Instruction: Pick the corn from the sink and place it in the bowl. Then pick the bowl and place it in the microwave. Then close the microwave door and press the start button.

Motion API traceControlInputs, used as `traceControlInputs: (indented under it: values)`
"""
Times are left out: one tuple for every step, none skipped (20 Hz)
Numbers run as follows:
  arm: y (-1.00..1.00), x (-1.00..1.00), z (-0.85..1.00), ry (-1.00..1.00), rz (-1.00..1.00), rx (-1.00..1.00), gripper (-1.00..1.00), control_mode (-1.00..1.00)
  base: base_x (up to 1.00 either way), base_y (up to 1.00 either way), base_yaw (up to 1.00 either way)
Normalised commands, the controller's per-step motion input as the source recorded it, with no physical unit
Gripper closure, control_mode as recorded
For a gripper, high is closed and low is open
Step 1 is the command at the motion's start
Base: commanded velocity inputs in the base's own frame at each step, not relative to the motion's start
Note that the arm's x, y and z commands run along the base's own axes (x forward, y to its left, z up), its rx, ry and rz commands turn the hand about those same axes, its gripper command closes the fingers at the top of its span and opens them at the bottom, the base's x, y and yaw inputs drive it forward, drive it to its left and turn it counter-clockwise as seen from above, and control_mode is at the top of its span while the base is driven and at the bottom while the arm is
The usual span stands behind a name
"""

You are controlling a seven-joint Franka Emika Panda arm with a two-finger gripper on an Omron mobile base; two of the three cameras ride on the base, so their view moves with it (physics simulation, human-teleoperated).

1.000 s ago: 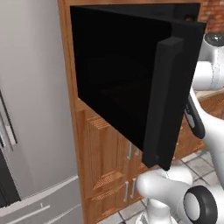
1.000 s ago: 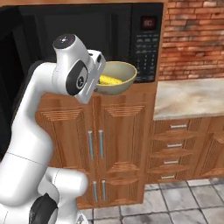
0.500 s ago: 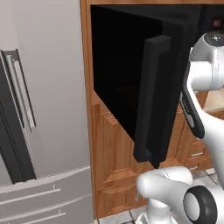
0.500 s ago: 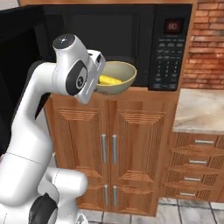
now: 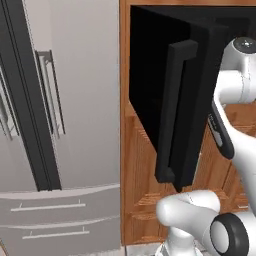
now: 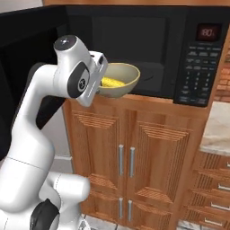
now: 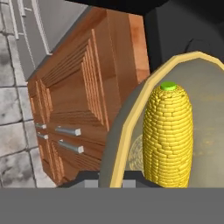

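Gripper: [image 7: 110,183] fingers [image 7: 89,183] closed narrow on the bowl rim, one tip outside the wall, one inside
Bowl: [image 6: 128,79] round, yellow-green rim and outside, pale inside; held level at the fingers, in front of the microwave opening, above the wooden doors
Corn: [image 7: 168,133] short yellow cob, rows of kernels, green spot at the end away from the fingers; lies inside the bowl, just past the inner fingertip, touching the bowl floor
Microwave: [image 6: 148,49] black box in brown cabinetry beyond the bowl, dark cavity open, control strip [image 6: 197,67] on its right with lit red digits
Door: [image 5: 167,100] flat black panel swung open, thick vertical bar handle [image 5: 172,110] along its free edge, off to the arm's left
Fridge: [image 5: 60,125] grey steel, left of the door
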Motion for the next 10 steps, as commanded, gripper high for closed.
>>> traceControlInputs:
  values:
    - [0.00,0.00,0.00,0.00,0.00,0.00,1.00,1.00,0.58,-0.21,0.29]
    - [0.00,0.00,0.00,0.00,0.00,0.00,1.00,1.00,0.55,-0.22,0.27]
    - [0.00,0.00,0.00,0.00,0.00,0.00,1.00,1.00,0.47,-0.29,0.26]
    - [0.00,0.00,0.00,0.00,0.00,0.00,1.00,1.00,0.39,-0.31,0.24]
    - [0.00,0.00,0.00,0.00,0.00,0.00,1.00,1.00,0.30,-0.44,0.19]
    - [0.00,0.00,0.00,0.00,0.00,0.00,1.00,1.00,0.18,-0.54,0.13]
    - [0.00,0.00,0.00,0.00,0.00,0.00,1.00,1.00,0.00,-0.69,0.02]
    - [0.00,0.00,0.00,0.00,0.00,0.00,1.00,1.00,0.00,-0.71,0.00]
    - [0.00,0.00,0.00,0.00,0.00,0.00,1.00,1.00,0.00,-0.62,0.00]
    - [0.00,0.00,0.00,0.00,0.00,0.00,1.00,1.00,0.00,-0.45,0.00]
